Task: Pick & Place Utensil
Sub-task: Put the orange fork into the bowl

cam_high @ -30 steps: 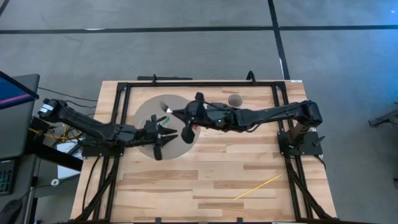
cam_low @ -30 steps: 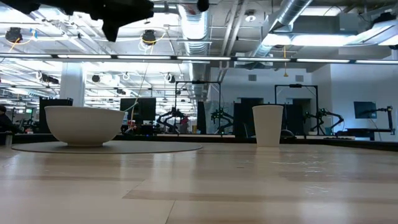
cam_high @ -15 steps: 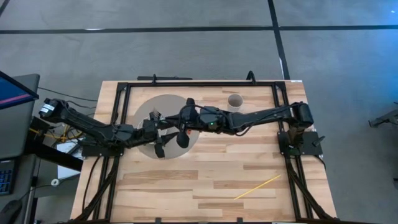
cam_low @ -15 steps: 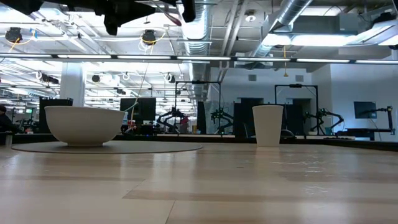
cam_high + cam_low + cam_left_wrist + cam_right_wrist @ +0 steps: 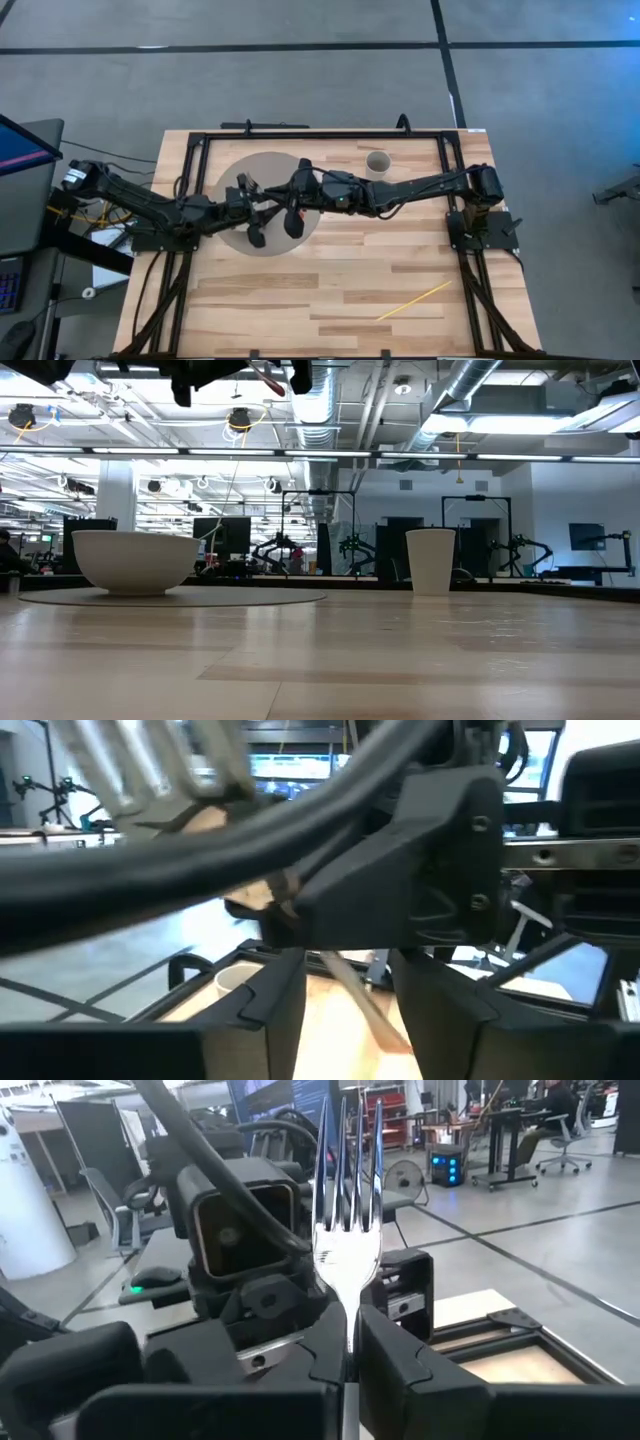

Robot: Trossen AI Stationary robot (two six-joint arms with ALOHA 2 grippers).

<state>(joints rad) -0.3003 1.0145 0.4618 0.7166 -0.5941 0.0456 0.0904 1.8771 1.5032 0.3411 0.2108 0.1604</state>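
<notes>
A silver fork (image 5: 348, 1230) stands in my right gripper (image 5: 348, 1345), tines (image 5: 350, 1140) pointing away from the wrist. Both grippers meet high over the round grey mat (image 5: 232, 170), the right gripper (image 5: 292, 205) just right of the left gripper (image 5: 258, 210). My left gripper (image 5: 345, 1010) is open; its fingers stand on either side of a thin grey bar (image 5: 365, 1005) that looks like the fork's handle. The fork's tines (image 5: 140, 765) show beyond it. The white bowl (image 5: 135, 560) rests on the mat, hidden under the arms in the high view. My right gripper pinches the fork between its two fingers (image 5: 385, 1350) at the neck (image 5: 348, 1305) just below the tines. The fork lies along the fingers and is lifted clear above the mat. The handle behind the fingers is hidden by the gripper in the right wrist view.
A white paper cup (image 5: 378, 162) stands upright right of the mat near the far edge, also seen as the cup (image 5: 431, 560) in the low view. A thin yellow stick (image 5: 412, 300) lies near the right front. Black frame rails (image 5: 320, 134) border the table; bare wood lies toward the near edge.
My right gripper has moved with the fork toward the table's left, over the mat, closing on the left gripper, then nearly stopped. My left gripper stayed over the mat with only a small shift. The bowl and cup have not moved.
</notes>
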